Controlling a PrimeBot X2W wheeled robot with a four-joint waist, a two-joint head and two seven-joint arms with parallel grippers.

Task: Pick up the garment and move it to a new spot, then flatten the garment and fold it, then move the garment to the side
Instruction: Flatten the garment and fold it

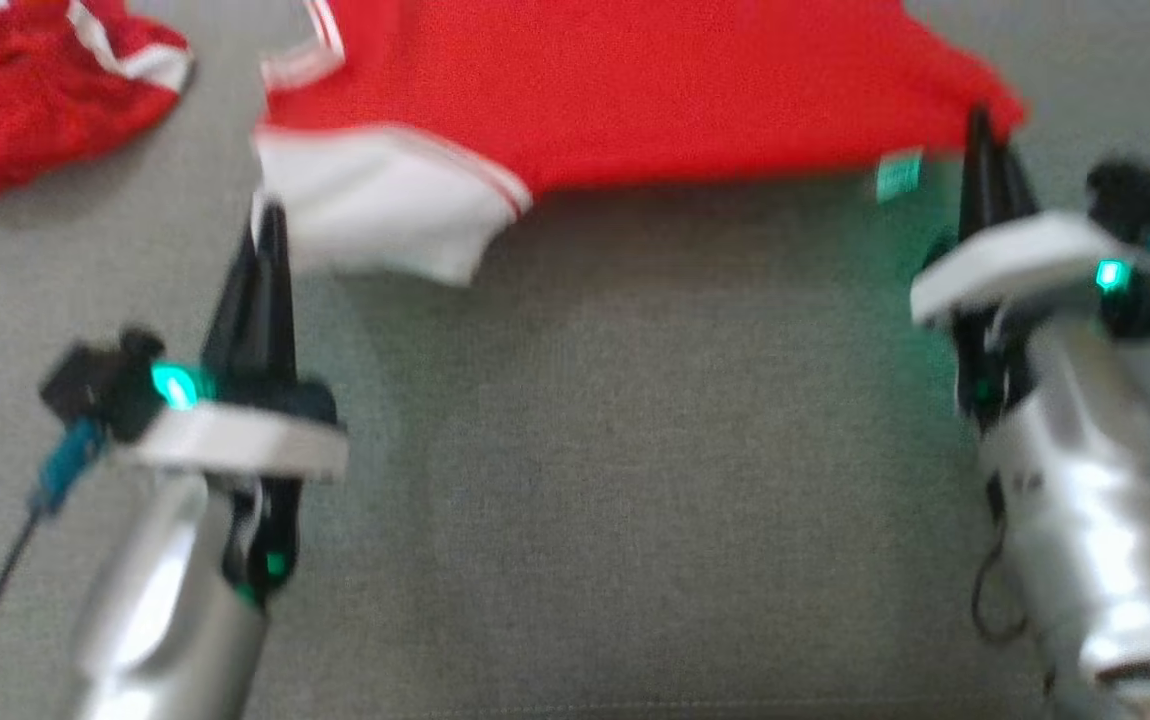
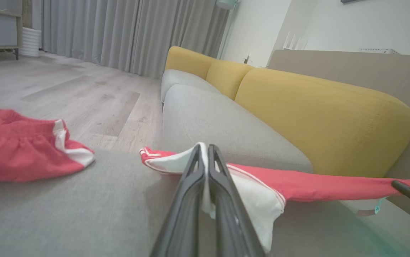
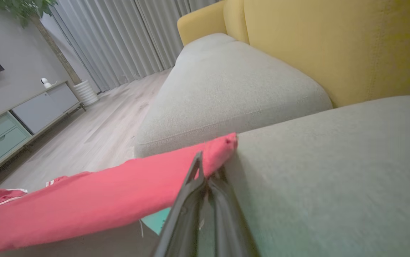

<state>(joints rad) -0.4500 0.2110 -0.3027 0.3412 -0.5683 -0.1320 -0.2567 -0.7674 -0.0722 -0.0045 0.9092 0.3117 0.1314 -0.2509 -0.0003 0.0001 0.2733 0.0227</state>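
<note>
- Fingers pressed together, the left gripper [image 1: 270, 215] pinches the white panel [image 1: 385, 200] at one corner of the garment [image 1: 635, 90]. White cloth shows between its two dark fingers in the left wrist view.
- Likewise clenched, the right gripper [image 1: 980, 125] clamps the opposite red corner, whose tip pokes out past its fingers.
- Between the two grippers the garment's near edge runs stretched. It is red cloth with a white panel edged by a thin red-and-white stripe, and the panel's loose end droops below the left grip.
- Small green tag [image 1: 898, 178] hangs from the hem just beside the right gripper.
- Grey seat cushion [image 1: 635, 450] lies beneath, shadowed under the stretched edge.
- Crumpled and white-trimmed, a second red garment [image 1: 25, 90] sits on the same cushion, well apart to the left.
- Yellow back cushions [image 2: 315, 117] rise behind.
</note>
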